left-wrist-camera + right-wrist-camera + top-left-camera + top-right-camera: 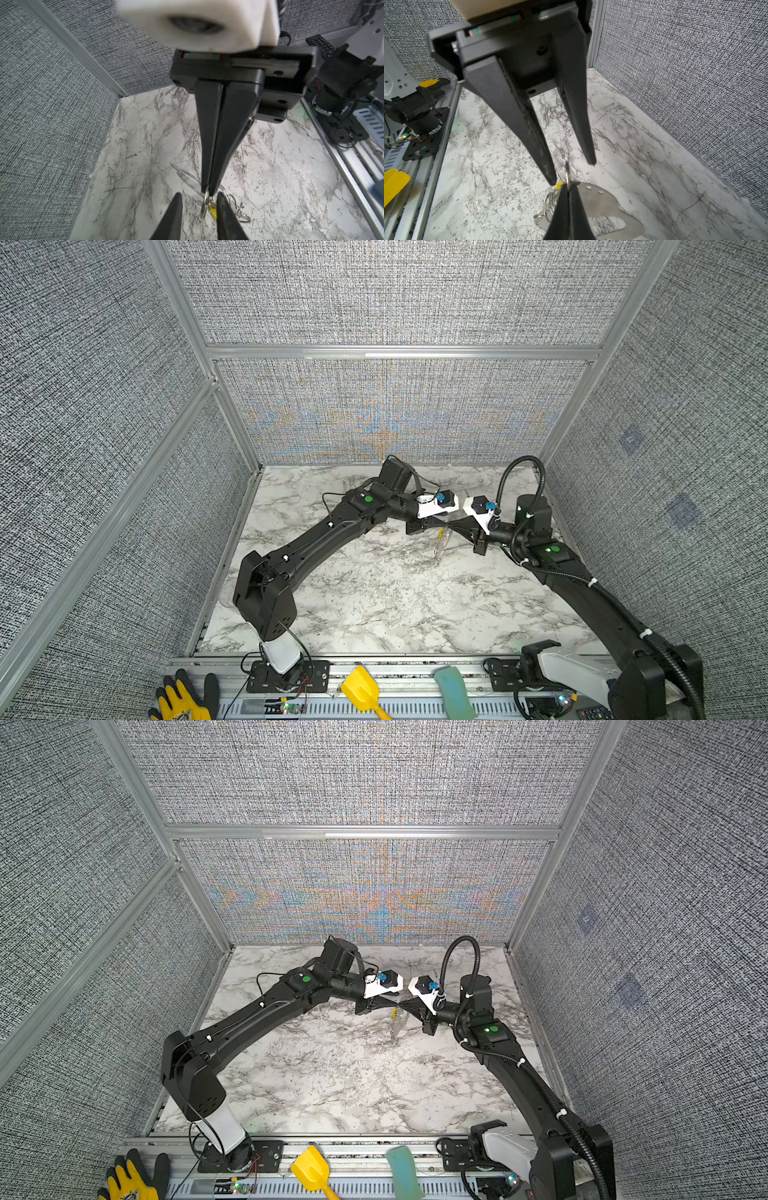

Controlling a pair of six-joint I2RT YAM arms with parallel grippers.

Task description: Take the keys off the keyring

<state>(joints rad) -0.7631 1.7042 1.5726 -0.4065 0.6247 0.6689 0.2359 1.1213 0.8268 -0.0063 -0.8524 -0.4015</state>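
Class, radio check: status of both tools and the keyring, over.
Left tool open, astride split ring. Right tool shut on keyring, held aloft. Yellow-tagged key attached. Nothing in the way.

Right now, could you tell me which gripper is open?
The left gripper; its fingers stand apart, whereas the right gripper is clamped shut on the keyring.

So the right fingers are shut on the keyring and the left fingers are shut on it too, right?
Not quite. The left fingers are open, with a clear gap between them, and are not shut on anything; the right wrist view shows it. The right fingers are indeed shut on the keyring.
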